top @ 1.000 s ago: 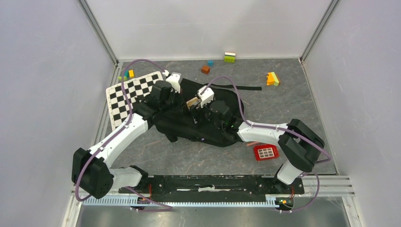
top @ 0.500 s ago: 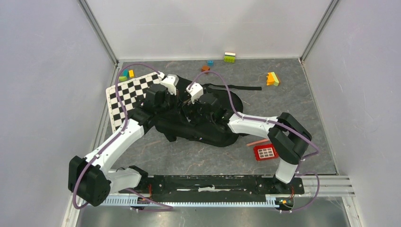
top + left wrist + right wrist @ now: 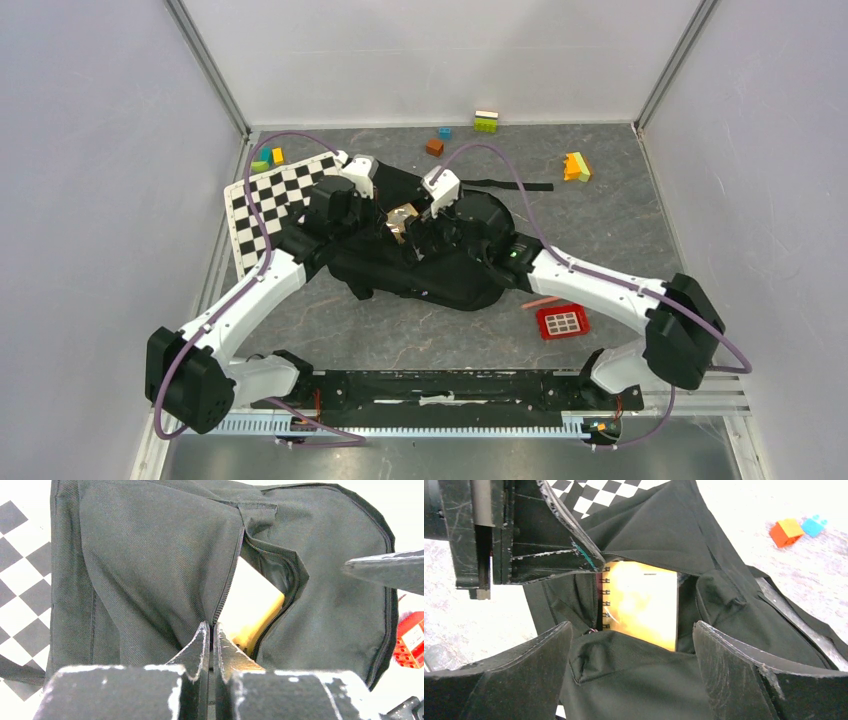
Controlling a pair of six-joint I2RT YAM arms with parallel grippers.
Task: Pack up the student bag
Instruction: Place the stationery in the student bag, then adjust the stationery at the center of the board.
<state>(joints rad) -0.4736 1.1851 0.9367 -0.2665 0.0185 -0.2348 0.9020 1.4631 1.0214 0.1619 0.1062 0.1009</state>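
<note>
Black-and-white checkered board lies at left, its edge under the student bag, which sits mid-table. At the bag's zip edge the left gripper is pinched tight on the fabric, beside a yellow spiral notebook in the opening. Above it, the right gripper hovers with jaws spread wide.
</note>
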